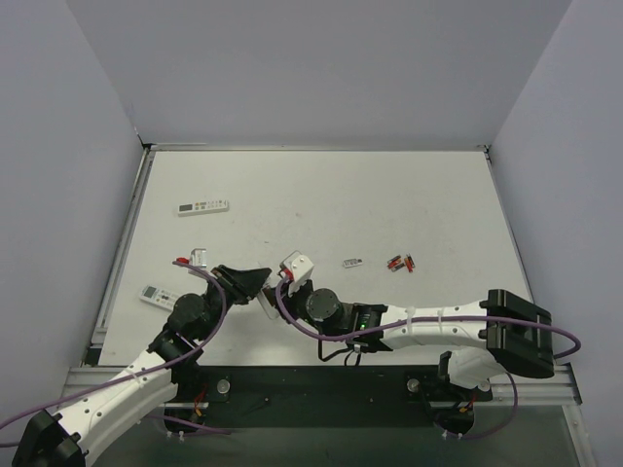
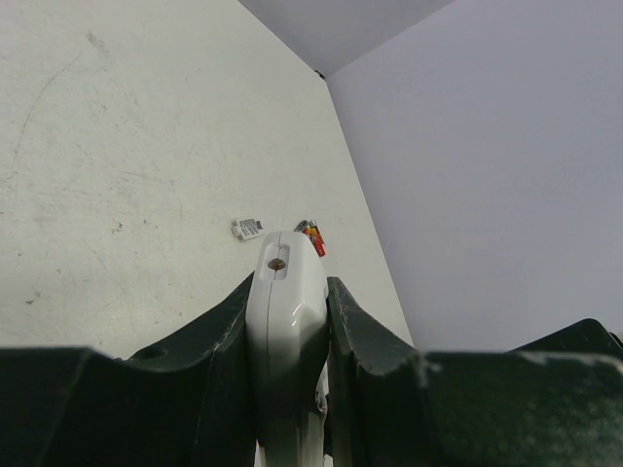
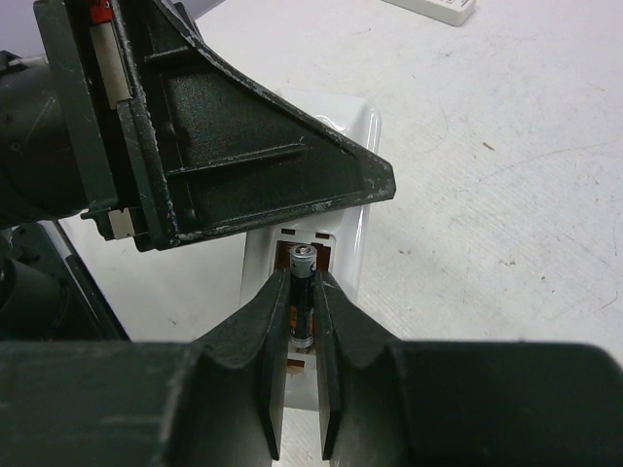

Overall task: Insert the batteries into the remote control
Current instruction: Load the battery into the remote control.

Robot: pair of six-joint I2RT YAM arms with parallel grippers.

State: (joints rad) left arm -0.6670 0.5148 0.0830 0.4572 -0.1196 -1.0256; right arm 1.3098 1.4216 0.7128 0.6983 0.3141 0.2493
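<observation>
My left gripper (image 2: pixel 287 284) is shut on the white remote control (image 2: pixel 284 311) and holds it on edge above the table. In the right wrist view the remote (image 3: pixel 358 209) shows its open battery compartment. My right gripper (image 3: pixel 302 287) is shut on a dark battery (image 3: pixel 303 302) with an orange marking. The battery stands lengthwise in the compartment with its silver tip at the far end. In the top view the two grippers meet at centre left, left (image 1: pixel 255 282) and right (image 1: pixel 280 290), and the remote is mostly hidden between them. Loose batteries (image 1: pixel 401 263) lie on the table to the right and also show in the left wrist view (image 2: pixel 313 239).
A small grey piece (image 1: pixel 353 262) lies left of the loose batteries, and the left wrist view shows it too (image 2: pixel 248 228). A longer white remote with a display (image 1: pixel 202 206) lies at the back left. Another white remote (image 1: pixel 154 295) lies by the table's left edge. Walls enclose the table on three sides.
</observation>
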